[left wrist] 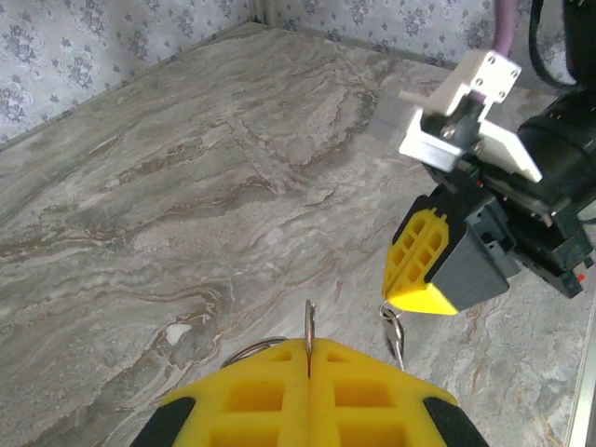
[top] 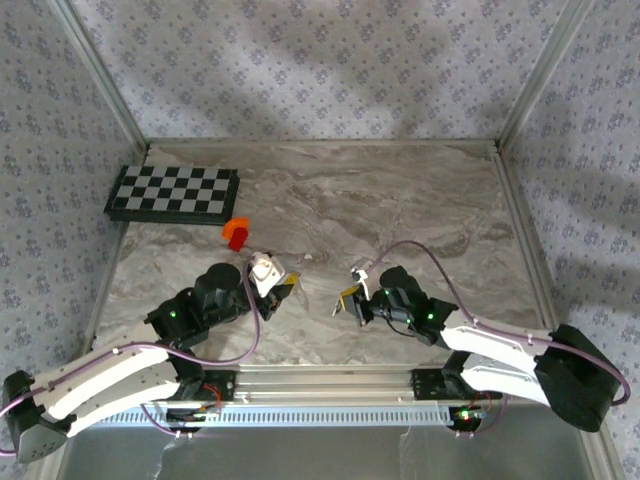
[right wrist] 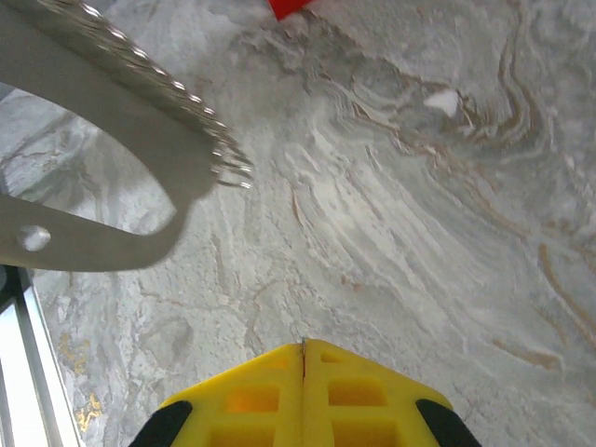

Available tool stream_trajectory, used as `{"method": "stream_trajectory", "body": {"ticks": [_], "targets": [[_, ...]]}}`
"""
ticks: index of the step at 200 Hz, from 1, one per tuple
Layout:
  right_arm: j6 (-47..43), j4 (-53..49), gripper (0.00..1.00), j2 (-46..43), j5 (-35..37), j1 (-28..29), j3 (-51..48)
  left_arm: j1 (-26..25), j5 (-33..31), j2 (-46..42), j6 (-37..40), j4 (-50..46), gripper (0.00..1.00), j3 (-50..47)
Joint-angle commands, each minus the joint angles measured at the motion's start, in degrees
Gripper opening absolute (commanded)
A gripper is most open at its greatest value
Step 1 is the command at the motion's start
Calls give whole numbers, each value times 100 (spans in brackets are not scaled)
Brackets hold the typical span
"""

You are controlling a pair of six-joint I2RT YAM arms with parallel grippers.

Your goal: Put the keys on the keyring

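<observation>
My left gripper [left wrist: 309,346] is shut on the keyring [left wrist: 309,321], a thin silver loop standing edge-on out of the yellow jaws, with another loop of it curving out to the left [left wrist: 244,352]. Just right of it, my right gripper [left wrist: 421,300] is shut, and a small silver key [left wrist: 395,337] hangs from its tips by a little ring. The key and the keyring are a short gap apart. From above, the left gripper [top: 287,288] and the right gripper [top: 346,297] face each other over the table's middle. In the right wrist view only a thin sliver shows at the shut tips [right wrist: 304,345].
An orange-red block [top: 237,233] lies behind the left gripper, and a checkerboard [top: 172,192] sits at the back left. A blurred silvery piece with a toothed edge [right wrist: 112,112] hangs close to the right wrist camera. The marble tabletop [top: 420,200] has patterned walls around it.
</observation>
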Motion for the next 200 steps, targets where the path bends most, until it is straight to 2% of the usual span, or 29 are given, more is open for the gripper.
{"method": "stream_trajectory", "body": {"ticks": [1, 38, 140, 156, 200], "targets": [[339, 135, 0, 153, -33, -45, -53, 68, 216, -98, -59, 334, 0, 14], [481, -256, 0, 433, -121, -44, -1, 295, 380, -60, -93, 526, 0, -140], [932, -820, 0, 1032, -340, -54, 254, 468, 494, -75, -112, 751, 0, -363], [935, -905, 4, 1023, -365, -68, 284, 472, 499, -96, -118, 744, 0, -373], [938, -1499, 29, 766, -428, -250, 501, 472, 522, -98, -110, 733, 0, -373]]}}
